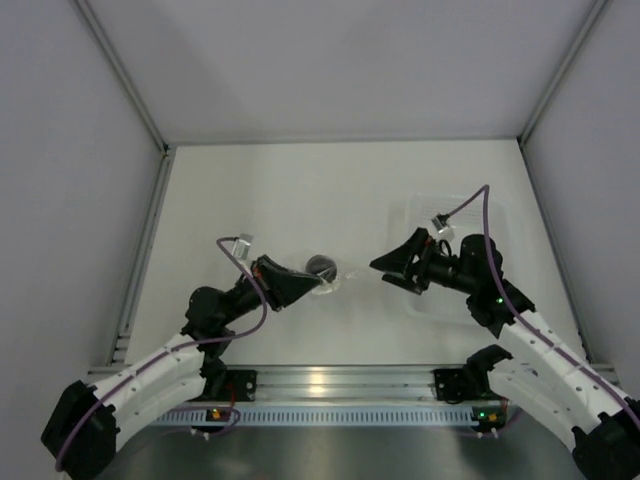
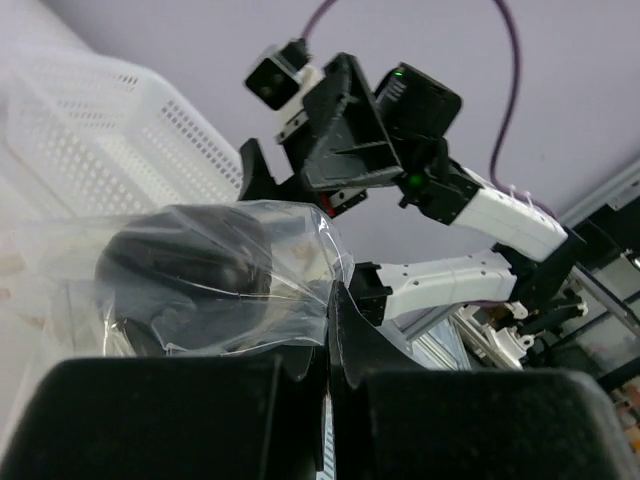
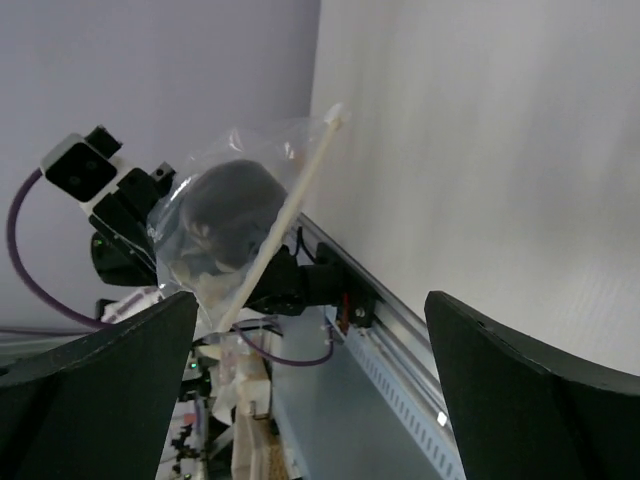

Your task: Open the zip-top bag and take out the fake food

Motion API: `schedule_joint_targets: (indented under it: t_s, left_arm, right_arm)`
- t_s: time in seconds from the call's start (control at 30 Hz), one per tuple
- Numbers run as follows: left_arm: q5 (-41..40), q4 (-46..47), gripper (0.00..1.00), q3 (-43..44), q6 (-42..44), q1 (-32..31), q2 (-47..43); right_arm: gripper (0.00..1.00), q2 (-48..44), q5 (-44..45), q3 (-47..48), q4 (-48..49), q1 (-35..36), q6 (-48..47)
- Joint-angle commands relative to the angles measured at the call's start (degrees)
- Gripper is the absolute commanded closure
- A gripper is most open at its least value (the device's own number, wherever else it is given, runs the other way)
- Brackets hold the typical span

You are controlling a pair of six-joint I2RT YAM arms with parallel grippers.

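My left gripper (image 1: pixel 318 286) is shut on an edge of the small clear zip-top bag (image 1: pixel 330 280), left of the table's middle. In the left wrist view the closed jaws (image 2: pixel 335 310) pinch the crinkled plastic (image 2: pixel 290 250). The fake food, a dark round ball (image 1: pixel 321 266), lies inside the bag (image 2: pixel 185 265). My right gripper (image 1: pixel 384 272) is open and empty, facing the bag a short way to its right. In the right wrist view its fingers (image 3: pixel 100 385) stand wide apart, with the bag (image 3: pixel 195 270), its white zip strip (image 3: pixel 290 205) and the ball (image 3: pixel 232 208) ahead of them.
A white translucent perforated tub (image 1: pixel 500 225) stands at the right under my right arm; it also shows in the left wrist view (image 2: pixel 110 150). White walls enclose the table (image 1: pixel 280 190) on three sides. A metal rail (image 1: pixel 330 382) runs along the near edge.
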Motion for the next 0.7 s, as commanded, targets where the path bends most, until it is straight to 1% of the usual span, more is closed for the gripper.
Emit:
schedule_joint_targets:
  t_s: [0.0, 0.1, 0.23, 0.27, 0.4, 0.5, 0.53, 0.6, 0.63, 0.67]
  left_arm:
    - [1.30, 8.13, 1.00, -0.66, 4.58, -1.04, -4.23]
    - [2.43, 8.65, 1.00, -0.13, 5.64, -1.13, -5.91]
    - [4.81, 10.06, 1.00, 0.31, 7.22, -1.48, -6.26]
    - [4.72, 10.58, 1.00, 0.31, 7.31, -1.48, -6.09]
    - [5.43, 14.98, 1.00, -0.57, 6.79, -1.83, -5.21]
    - [6.30, 17.00, 1.00, -0.57, 6.79, -2.10, -4.51]
    - [6.57, 17.27, 1.00, -0.48, 6.79, -2.10, -4.33]
    - [7.27, 17.79, 1.00, -0.57, 6.70, -2.27, -3.98]
    - [7.45, 17.97, 1.00, -0.57, 6.70, -2.36, -3.98]
    - [7.54, 18.23, 1.00, -0.74, 6.70, -2.45, -3.72]
  right_arm:
    - [0.02, 1.85, -3.05, 0.50, 15.76, 2.76, 11.05]
    - [0.02, 4.49, -3.41, 0.58, 21.11, 5.30, 14.93]
    - [0.03, 7.39, -1.65, 2.08, 24.03, 9.08, 18.19]
    - [0.03, 8.61, -0.52, 2.60, 24.91, 11.27, 18.89]
    - [0.05, 12.13, 1.07, 3.13, 29.21, 16.29, 22.06]
    - [0.14, 13.55, 2.74, 3.57, 30.01, 18.40, 22.68]
    - [0.18, 13.63, 3.27, 3.66, 30.28, 18.67, 22.68]
    - [0.23, 14.07, 3.97, 4.10, 30.80, 18.93, 22.77]
    - [0.29, 14.25, 4.15, 4.36, 30.98, 19.02, 22.77]
    - [0.32, 14.86, 4.33, 4.89, 31.33, 19.02, 22.77]
